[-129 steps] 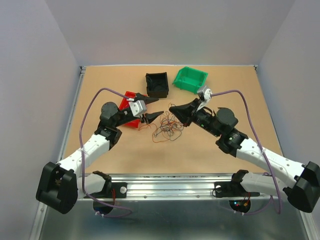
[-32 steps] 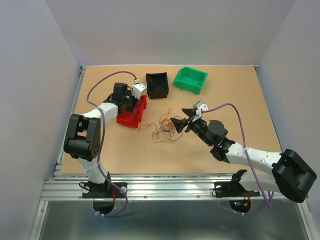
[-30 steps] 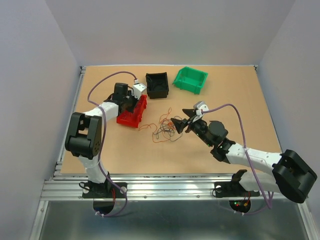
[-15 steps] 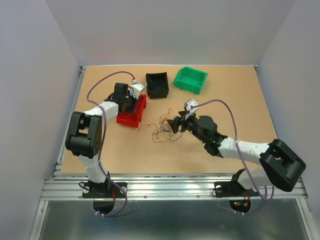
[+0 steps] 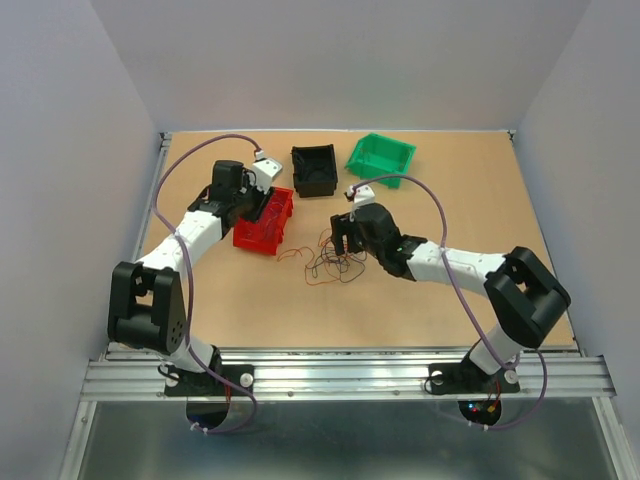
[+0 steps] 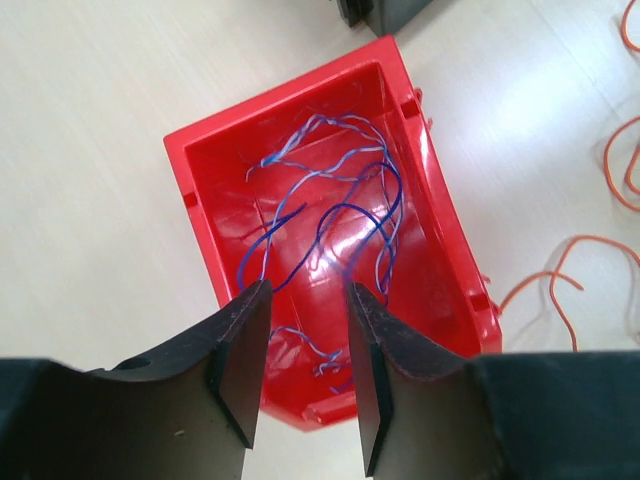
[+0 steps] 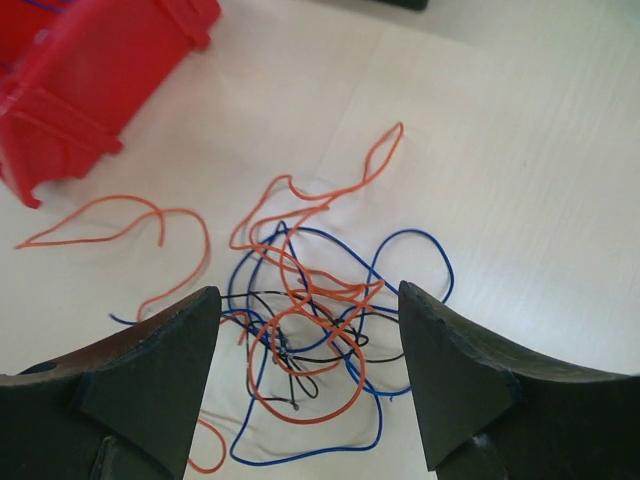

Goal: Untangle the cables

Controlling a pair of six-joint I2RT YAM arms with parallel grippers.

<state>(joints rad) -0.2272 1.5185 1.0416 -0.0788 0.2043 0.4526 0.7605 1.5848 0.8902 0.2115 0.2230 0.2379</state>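
Note:
The cables (image 5: 330, 258) lie as a tangle of thin orange, blue and black wires on the table's middle. In the right wrist view the tangle (image 7: 310, 310) sits straight below my right gripper (image 7: 305, 295), which is open wide and holds nothing. My right gripper (image 5: 340, 240) hovers at the tangle's far edge. A loose orange wire (image 7: 130, 225) trails left of the tangle. My left gripper (image 6: 308, 290) stands open above the red bin (image 6: 190, 170), where thin blue wires (image 6: 340, 200) lie loose. In the top view the left gripper (image 5: 262, 205) is over that bin (image 5: 255, 238).
A black bin (image 5: 314, 168) and a green bin (image 5: 381, 158) stand at the back of the table. The red bin's corner (image 7: 90, 70) is left of the tangle. Orange wire ends (image 6: 560, 280) lie right of the red bin.
My left gripper has moved over the red bin and its arm has shifted. My right gripper has come down, over the tangle.

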